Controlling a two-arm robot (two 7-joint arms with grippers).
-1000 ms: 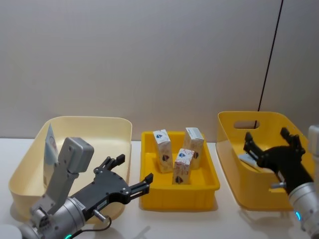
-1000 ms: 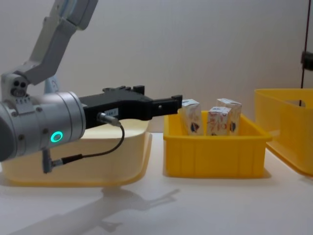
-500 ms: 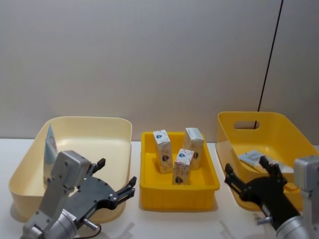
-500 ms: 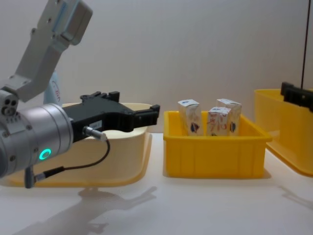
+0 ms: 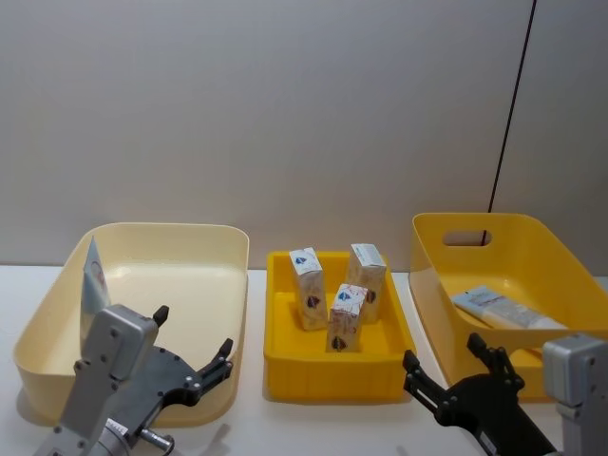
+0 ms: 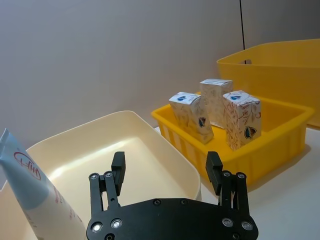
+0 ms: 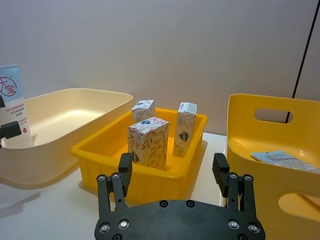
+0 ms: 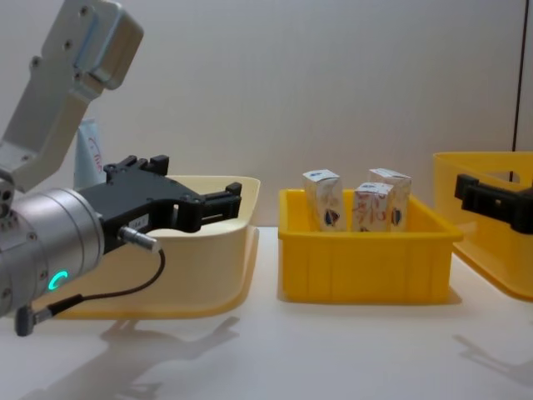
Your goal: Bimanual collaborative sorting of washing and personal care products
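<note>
Plain wall (image 5: 285, 114) behind a white table (image 8: 333, 350).
The table carries soft grey shadows; the matte grey-beige wall rises behind it, crossed above the table's right end by a thin dark line (image 5: 513, 104).

The left pincer (image 5: 194, 332) hangs low at the near left, its grey wrist angled upward. Its two black fingers are spread wide, pointing forward and rightward. The right pincer (image 5: 443, 353) hangs low at the near right, fingers likewise wide apart, pointing forward and leftward.

Cartons (image 5: 347, 318) white w/ blue-red print; tube (image 5: 93, 278) pale blue
</note>
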